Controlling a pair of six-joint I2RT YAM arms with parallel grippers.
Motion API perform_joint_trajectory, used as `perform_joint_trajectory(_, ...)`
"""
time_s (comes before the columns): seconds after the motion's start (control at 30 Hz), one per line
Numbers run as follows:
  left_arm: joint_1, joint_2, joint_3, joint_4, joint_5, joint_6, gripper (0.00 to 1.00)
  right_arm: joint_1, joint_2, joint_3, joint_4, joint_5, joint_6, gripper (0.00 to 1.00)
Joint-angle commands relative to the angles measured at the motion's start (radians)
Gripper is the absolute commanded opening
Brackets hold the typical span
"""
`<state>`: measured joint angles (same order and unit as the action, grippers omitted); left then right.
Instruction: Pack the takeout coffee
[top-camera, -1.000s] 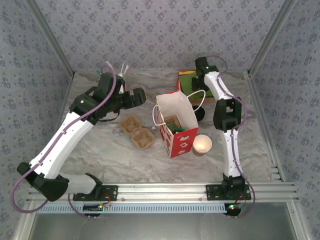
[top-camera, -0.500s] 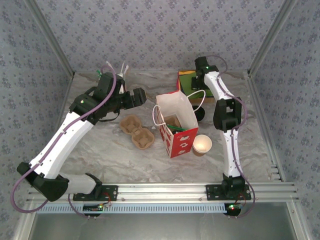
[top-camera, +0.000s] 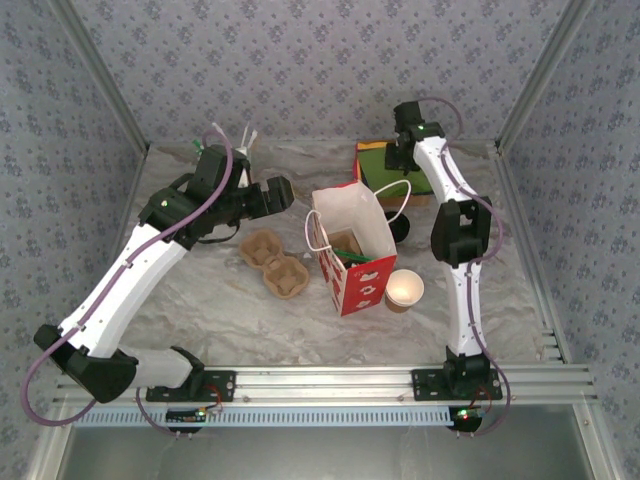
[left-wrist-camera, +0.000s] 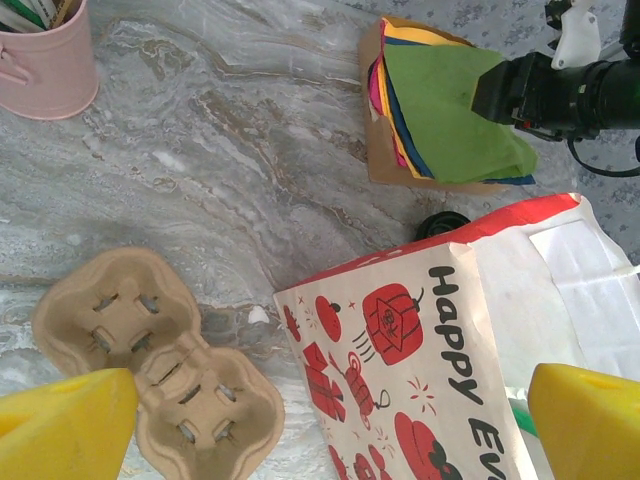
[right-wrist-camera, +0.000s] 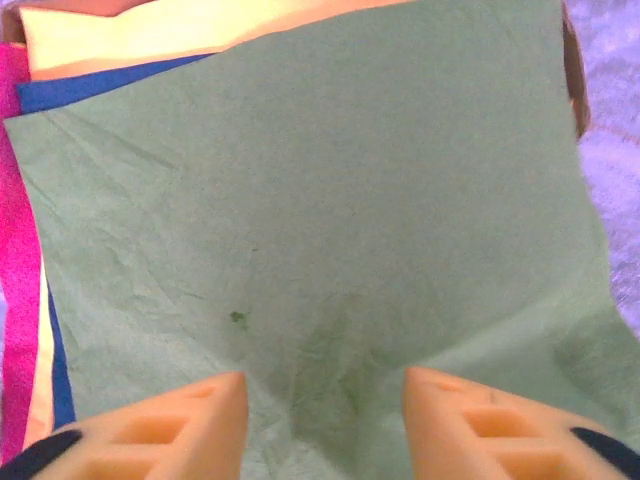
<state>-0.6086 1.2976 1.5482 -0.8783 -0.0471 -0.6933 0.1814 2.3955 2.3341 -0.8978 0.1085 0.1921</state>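
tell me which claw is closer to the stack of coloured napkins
Right. The right claw is low over the napkin stack, at its green top sheet. The left claw hangs well off to the stack's left, near the cup carrier.

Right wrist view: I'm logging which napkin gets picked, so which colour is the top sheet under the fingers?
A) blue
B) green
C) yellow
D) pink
B: the green sheet lies uppermost below the right gripper, with blue, pink and yellow edges peeking out at its left and top.
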Motion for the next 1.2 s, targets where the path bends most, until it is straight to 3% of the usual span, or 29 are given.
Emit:
perform_joint_trajectory(0.0, -0.001, -0.005, 0.010, 0.015, 0.014, 0.009, 1.00, -0.002, 0.020, 0.008, -0.015, -0.002, -0.012, 0.60)
perform_joint_trajectory(0.07, -0.001, -0.003, 0.012, 0.010, 0.015, 0.012, 1.00, -0.005, 0.046, 0.014, -0.016, 0.006, -0.016, 0.68)
perform_joint_trajectory(0.5, -0.002, 0.015, 0.027, -0.001, 0.021, 0.020, 1.00, -0.001, 0.127, 0.014, -0.025, 0.008, -0.019, 0.69)
perform_joint_trajectory(0.6, -0.002, 0.016, 0.028, 0.000, 0.022, 0.021, 1.00, -0.003, 0.131, 0.007, -0.025, 0.003, -0.017, 0.63)
perform_joint_trajectory(0.67, -0.003, 0.017, 0.028, 0.000, 0.023, 0.022, 1.00, -0.002, 0.128, 0.005, -0.025, 0.003, -0.017, 0.50)
perform_joint_trajectory(0.8, -0.002, 0.019, 0.031, 0.002, 0.023, 0.024, 1.00, -0.003, 0.112, 0.005, -0.023, 0.002, -0.017, 0.34)
perform_joint_trajectory(1.03, -0.003, 0.020, 0.030, 0.002, 0.025, 0.023, 1.00, -0.003, 0.077, 0.008, -0.025, 0.010, -0.013, 0.23)
perform_joint_trajectory(1.17, -0.002, 0.019, 0.030, 0.002, 0.025, 0.021, 1.00, -0.005, 0.043, 0.014, -0.028, 0.009, -0.010, 0.21)
